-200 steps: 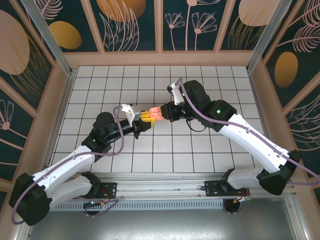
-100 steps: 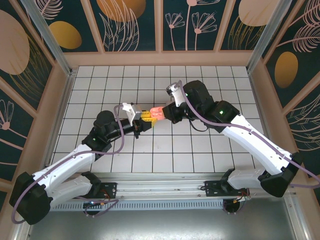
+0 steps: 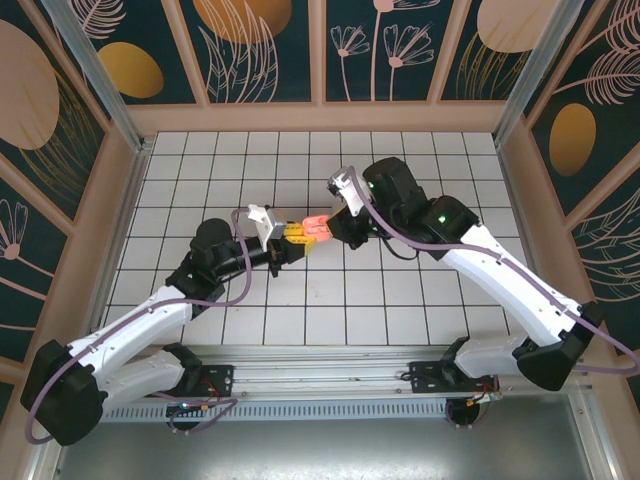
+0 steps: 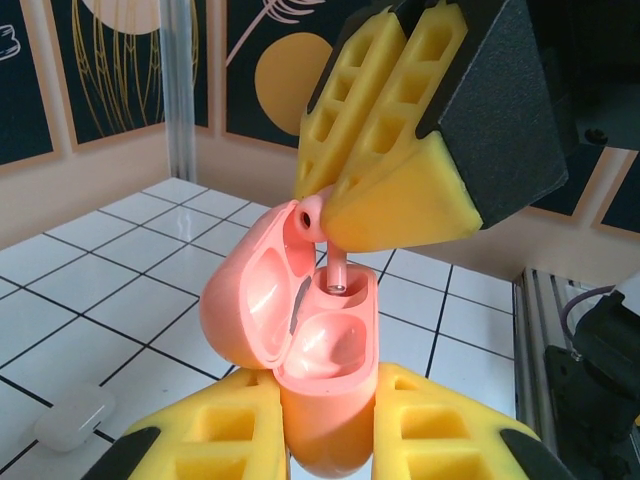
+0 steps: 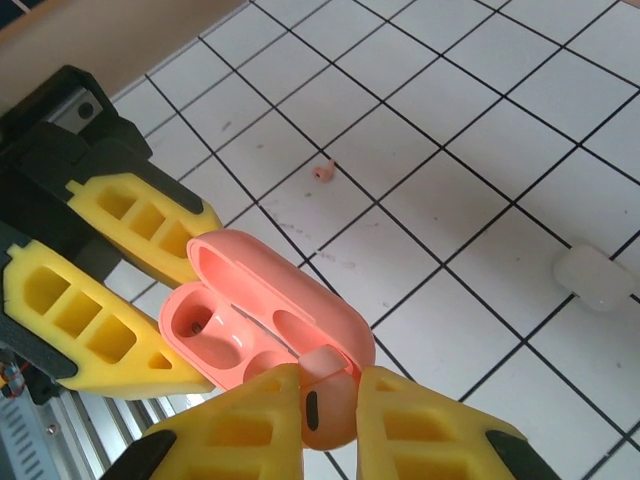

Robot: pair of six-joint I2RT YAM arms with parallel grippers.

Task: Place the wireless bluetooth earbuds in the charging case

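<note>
The left gripper [image 4: 320, 435] is clamped on the lower body of a salmon-pink charging case [image 4: 300, 340], 1 yellow finger on each side, holding it above the tiled floor [image 4: 90, 280] with its lid hinged back and the 2 sockets facing up. From above, the right gripper [image 4: 345, 215] is pinched shut on the head of a salmon-pink earbud [image 4: 336, 268]; the bud's stem points down, with its tip at the mouth of 1 socket, the upper one in the left wrist view. The bud's head sits just beside the inner face of the open lid. In the right wrist view the same bud [image 5: 330, 385] is squeezed between that gripper's 2 fingertips [image 5: 270, 410], right over the case [image 5: 270, 300], while the left gripper's fingers [image 5: 140, 215] flank the case from the side. In the top view the 2 grippers meet tip to tip over the middle of the floor, with the case [image 3: 311, 224] between them. A white case [image 5: 595, 278] lies shut on the tiles, well apart from the pink one, and a tiny pink piece [image 5: 323, 171] rests on a tile beyond it, too small to identify.
</note>
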